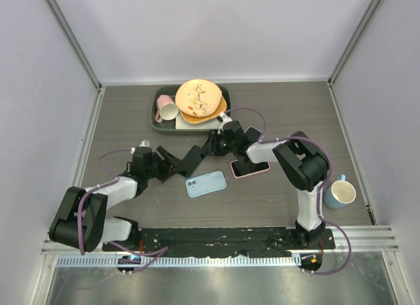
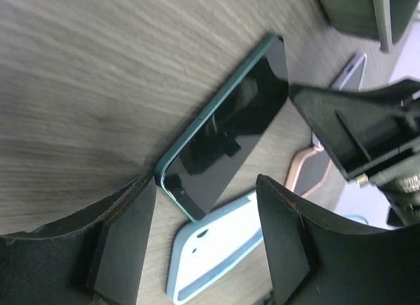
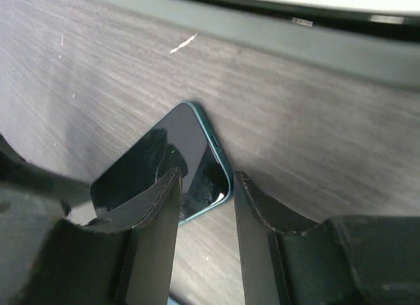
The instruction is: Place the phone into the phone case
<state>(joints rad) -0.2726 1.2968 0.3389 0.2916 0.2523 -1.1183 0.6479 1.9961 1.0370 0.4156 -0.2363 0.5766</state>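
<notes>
Phone (image 2: 226, 121): dark glass up, teal-rimmed, on the table (image 2: 79, 69), between both grippers, just beside the light-blue phone case (image 2: 209, 251). Left gripper (image 2: 205, 183): spread wide, flanking one end. Right gripper (image 3: 207, 175): narrowly parted over the opposite corner; clamped or not, cannot tell.

The bench (image 1: 131, 115) is showing a dark wood-grain surface, matt and finely streaked. The phone (image 2: 226, 131) is presenting a glossy black glass face that is carrying reflections, set in a smooth teal frame. The phone case (image 2: 210, 252) is looking like smooth pale-blue plastic with a soft sheen. The pads (image 2: 121, 243) on my jaws are reading as matt black and faintly grainy. The tray (image 1: 157, 123) is appearing as dull dark plastic. The plate (image 1: 199, 98) is gleaming like glazed ceramic.
</notes>
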